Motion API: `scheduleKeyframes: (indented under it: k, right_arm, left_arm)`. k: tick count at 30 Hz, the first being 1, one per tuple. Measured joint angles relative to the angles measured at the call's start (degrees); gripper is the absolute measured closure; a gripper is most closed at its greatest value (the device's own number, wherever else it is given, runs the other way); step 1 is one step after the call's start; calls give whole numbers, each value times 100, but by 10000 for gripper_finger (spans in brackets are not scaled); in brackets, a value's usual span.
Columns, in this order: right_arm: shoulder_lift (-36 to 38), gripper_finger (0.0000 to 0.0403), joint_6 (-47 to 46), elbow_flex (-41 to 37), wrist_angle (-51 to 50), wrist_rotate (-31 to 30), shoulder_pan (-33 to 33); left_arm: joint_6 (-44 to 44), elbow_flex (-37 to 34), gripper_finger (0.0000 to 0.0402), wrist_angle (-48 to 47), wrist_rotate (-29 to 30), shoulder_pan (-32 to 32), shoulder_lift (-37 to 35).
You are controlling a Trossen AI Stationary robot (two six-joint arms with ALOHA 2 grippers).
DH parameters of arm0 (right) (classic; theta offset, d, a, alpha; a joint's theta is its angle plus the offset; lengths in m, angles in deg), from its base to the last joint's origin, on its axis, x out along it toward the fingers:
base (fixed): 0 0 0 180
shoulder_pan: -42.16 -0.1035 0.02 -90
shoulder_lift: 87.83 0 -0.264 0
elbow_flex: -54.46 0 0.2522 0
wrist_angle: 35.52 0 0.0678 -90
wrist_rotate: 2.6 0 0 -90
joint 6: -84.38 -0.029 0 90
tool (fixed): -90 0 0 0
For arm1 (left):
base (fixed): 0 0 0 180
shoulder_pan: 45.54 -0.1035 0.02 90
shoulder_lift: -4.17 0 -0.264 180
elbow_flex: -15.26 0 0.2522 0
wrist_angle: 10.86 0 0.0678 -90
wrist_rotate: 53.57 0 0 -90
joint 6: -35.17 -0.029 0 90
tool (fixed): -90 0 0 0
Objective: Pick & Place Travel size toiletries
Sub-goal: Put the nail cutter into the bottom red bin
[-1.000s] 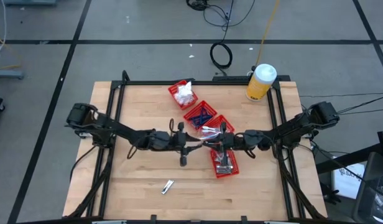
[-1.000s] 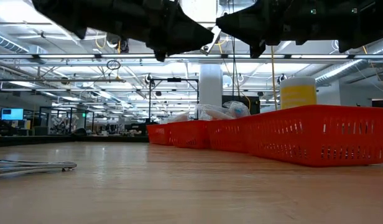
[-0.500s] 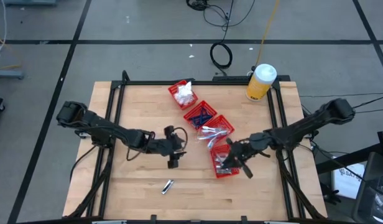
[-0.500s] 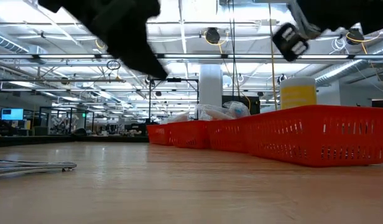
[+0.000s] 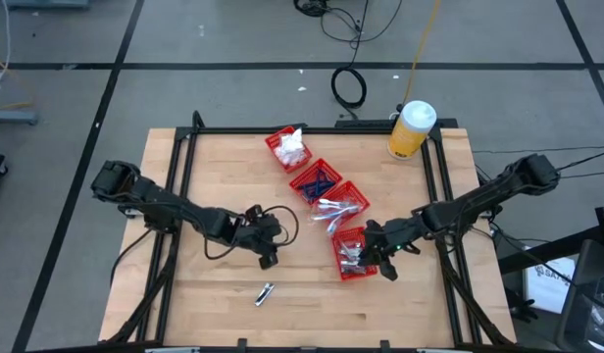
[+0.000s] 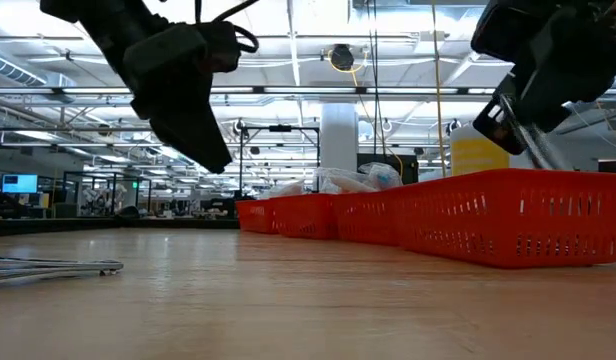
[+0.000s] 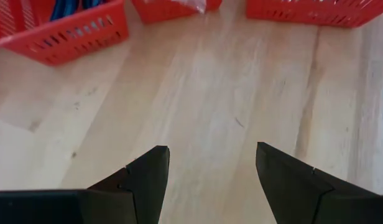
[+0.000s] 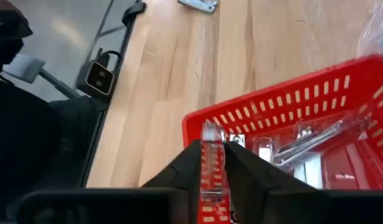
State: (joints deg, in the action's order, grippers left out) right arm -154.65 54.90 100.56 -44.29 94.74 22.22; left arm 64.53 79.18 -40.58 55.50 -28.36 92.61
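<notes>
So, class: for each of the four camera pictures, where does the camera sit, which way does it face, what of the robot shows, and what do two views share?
High view: overhead, straight down; table, both arms.
Low view: table height, facing the room; both arms overhead.
Left wrist view: over bare wood; open left gripper.
Right wrist view: above the nearest red bin; right gripper clamps a silvery piece.
Shared: the loose silvery piece on the table shows in the high and right wrist views.

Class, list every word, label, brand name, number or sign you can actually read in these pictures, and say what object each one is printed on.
No text can be read in any view.
Yellow bottle: any label print is too small to read; in the low view its face is blurred.
Red bins: no lettering visible.
Silvery piece held by the right gripper: no marking legible.
Loose silvery piece on the table: too small to tell.
</notes>
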Motion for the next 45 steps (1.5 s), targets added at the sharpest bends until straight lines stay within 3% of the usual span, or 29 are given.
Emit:
scheduleKeyframes:
  k: [5, 9, 11, 14, 17, 21, 27, 30, 38, 45]
  right_arm:
    - [-62, 282, 54, 0, -8, -69, 4]
    - [-60, 233, 251, 0, -5, -570, 6]
    - [-60, 215, 339, 1, 35, -616, 9]
    - [-60, 199, 351, 2, 60, -584, 6]
    - [-60, 194, 324, 2, 57, -584, 6]
    - [-60, 196, 379, 2, 49, -581, 8]
    - [-60, 201, 645, 2, 55, -582, 8]
    - [-59, 201, 714, 2, 96, -582, 8]
    - [-58, 202, 777, 4, 121, -580, 8]
    - [-58, 202, 790, 4, 120, -580, 8]
  left_arm:
    - [288, -2, 165, 15, -7, 80, 0]
    - [292, 0, 165, 146, -23, 99, 0]
    - [334, -1, 165, 232, -232, 95, 0]
    - [619, -2, 165, 296, -999, 136, 0]
    - [852, 0, 165, 290, -1569, 389, 0]
    - [950, -1, 165, 296, -1599, 1013, 0]
    - [2773, 0, 167, 159, -1316, 1521, 57]
    - [3229, -2, 178, 132, -1344, 1699, 240]
    - [3487, 709, 205, 41, -2016, 1784, 1383]
    - [3586, 1684, 209, -1096, -2377, 1740, 2373]
